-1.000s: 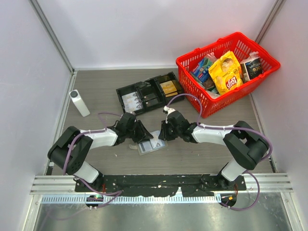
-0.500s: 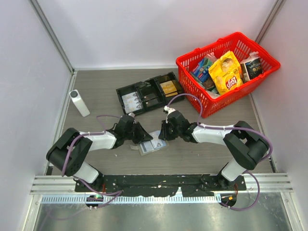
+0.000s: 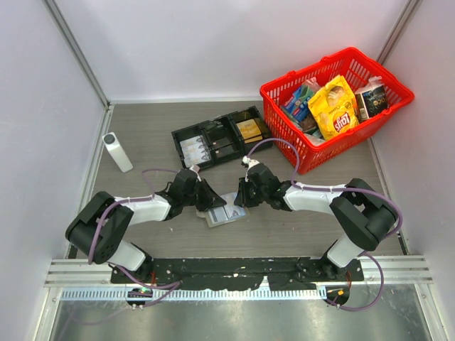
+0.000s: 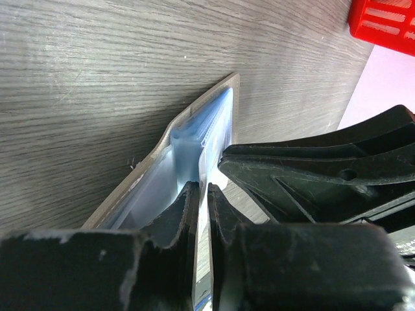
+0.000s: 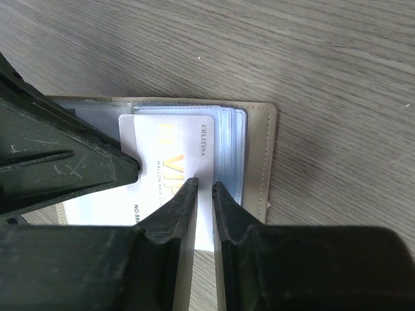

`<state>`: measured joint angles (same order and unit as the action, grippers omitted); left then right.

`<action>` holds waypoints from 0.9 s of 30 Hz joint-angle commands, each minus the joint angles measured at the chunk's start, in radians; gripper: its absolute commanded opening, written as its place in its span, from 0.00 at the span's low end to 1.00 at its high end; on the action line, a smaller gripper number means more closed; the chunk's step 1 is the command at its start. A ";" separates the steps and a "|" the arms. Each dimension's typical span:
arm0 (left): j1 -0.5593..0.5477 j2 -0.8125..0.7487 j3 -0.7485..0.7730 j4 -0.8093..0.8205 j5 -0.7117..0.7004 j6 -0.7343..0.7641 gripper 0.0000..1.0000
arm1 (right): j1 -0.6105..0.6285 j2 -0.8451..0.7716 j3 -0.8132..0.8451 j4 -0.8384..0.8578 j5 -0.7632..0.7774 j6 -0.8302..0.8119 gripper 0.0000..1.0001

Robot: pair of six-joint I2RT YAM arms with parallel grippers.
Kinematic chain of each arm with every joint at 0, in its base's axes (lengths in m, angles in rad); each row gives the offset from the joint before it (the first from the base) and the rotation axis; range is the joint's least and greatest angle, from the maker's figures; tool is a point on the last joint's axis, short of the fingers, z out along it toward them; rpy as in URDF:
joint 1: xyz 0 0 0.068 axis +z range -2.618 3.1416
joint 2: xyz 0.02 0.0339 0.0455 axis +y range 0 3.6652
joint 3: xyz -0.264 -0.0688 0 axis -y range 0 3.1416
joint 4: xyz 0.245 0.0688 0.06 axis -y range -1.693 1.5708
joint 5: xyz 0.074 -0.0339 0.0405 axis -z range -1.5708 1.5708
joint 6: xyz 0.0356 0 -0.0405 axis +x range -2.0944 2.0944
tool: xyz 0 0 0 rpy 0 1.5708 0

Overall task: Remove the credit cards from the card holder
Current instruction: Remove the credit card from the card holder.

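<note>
Our left gripper (image 4: 202, 189) has just pinched the card holder (image 5: 260, 155) while the right gripper (image 5: 205, 185) rests on a credit card (image 5: 167, 152), poised to pull.

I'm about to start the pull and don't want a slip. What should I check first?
1. Right tool pinches the card: not ok; its tips only rest on it.
2. Left tool closed on a thin pale sheet: ok; card or sleeve, cannot tell.
3. Holder lies open on the table: ok.
4. Card out of holder: not ok; one end overhangs, most lies over it.
5. Tools clear of each other: cannot tell, very close.
</note>
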<state>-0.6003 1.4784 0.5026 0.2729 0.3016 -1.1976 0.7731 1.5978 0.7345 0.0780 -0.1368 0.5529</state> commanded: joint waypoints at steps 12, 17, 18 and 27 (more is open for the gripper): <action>-0.006 -0.108 -0.036 -0.093 -0.005 0.044 0.00 | 0.002 0.031 -0.001 -0.021 0.017 0.013 0.20; -0.004 -0.177 -0.062 -0.187 -0.041 0.069 0.00 | 0.000 0.037 0.002 -0.023 0.028 0.019 0.20; -0.003 -0.194 -0.065 -0.208 -0.048 0.073 0.00 | 0.000 0.037 0.003 -0.024 0.029 0.022 0.20; 0.013 -0.378 -0.098 -0.380 -0.102 0.125 0.00 | -0.001 0.044 0.026 -0.027 0.043 0.036 0.21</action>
<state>-0.5983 1.1736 0.4294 0.0002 0.2337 -1.1187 0.7723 1.6188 0.7425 0.0883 -0.1436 0.5861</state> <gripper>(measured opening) 0.010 0.207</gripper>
